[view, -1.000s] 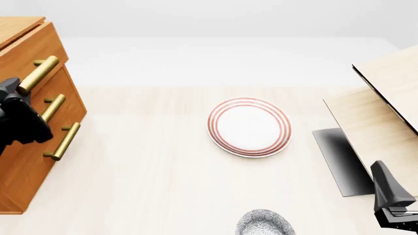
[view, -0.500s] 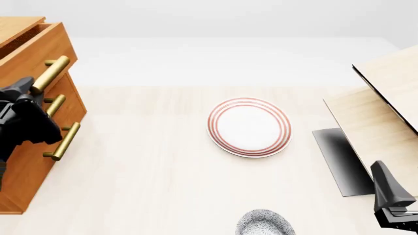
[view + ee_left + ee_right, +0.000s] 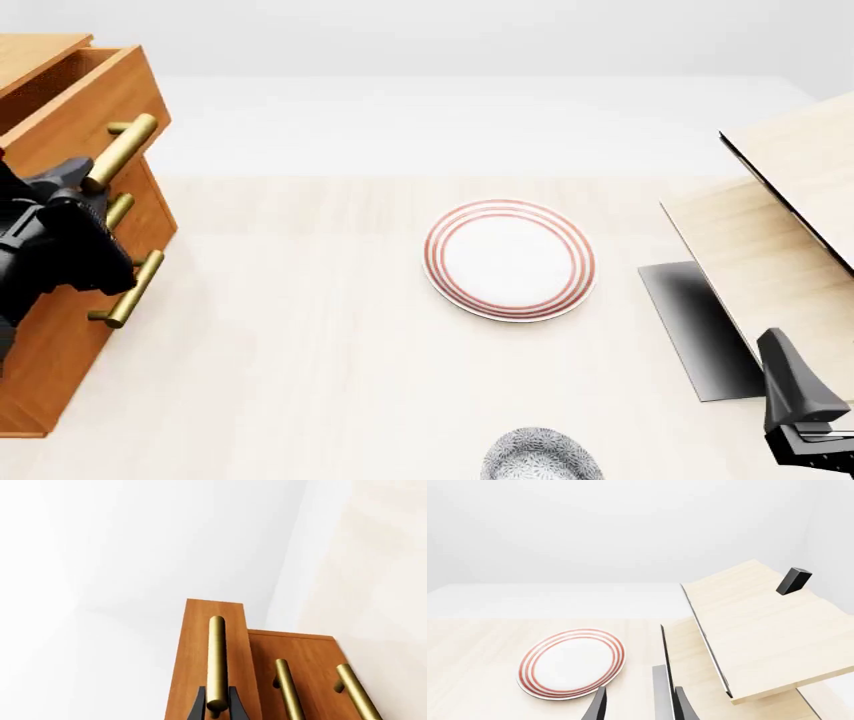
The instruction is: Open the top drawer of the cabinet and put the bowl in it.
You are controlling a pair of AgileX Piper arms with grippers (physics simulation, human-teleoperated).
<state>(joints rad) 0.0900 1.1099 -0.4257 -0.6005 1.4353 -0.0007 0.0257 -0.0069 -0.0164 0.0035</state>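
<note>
The orange-brown cabinet (image 3: 47,340) stands at the table's left edge. Its top drawer (image 3: 78,108) is pulled partly out, past the two lower drawers. My left gripper (image 3: 83,183) is shut on the drawer's brass bar handle (image 3: 124,148). In the left wrist view the handle (image 3: 216,655) runs between the fingertips (image 3: 199,709). The speckled bowl (image 3: 541,458) sits at the near edge, half cut off by the frame. My right gripper (image 3: 798,405) hovers low at the near right, open and empty, well right of the bowl; its fingers (image 3: 598,707) stand apart in the right wrist view.
A flat white plate with red rings (image 3: 510,258) lies mid-table, also seen as the plate (image 3: 572,662) in the right wrist view. Pale light-wood panels (image 3: 787,230) lean at the right over a dark grey sheet (image 3: 691,325). A small dark block (image 3: 794,580) sits on the upper panel.
The top drawer has slid out toward the table's middle, with the left gripper moving along on its handle. The right arm, bowl and plate have not moved.
</note>
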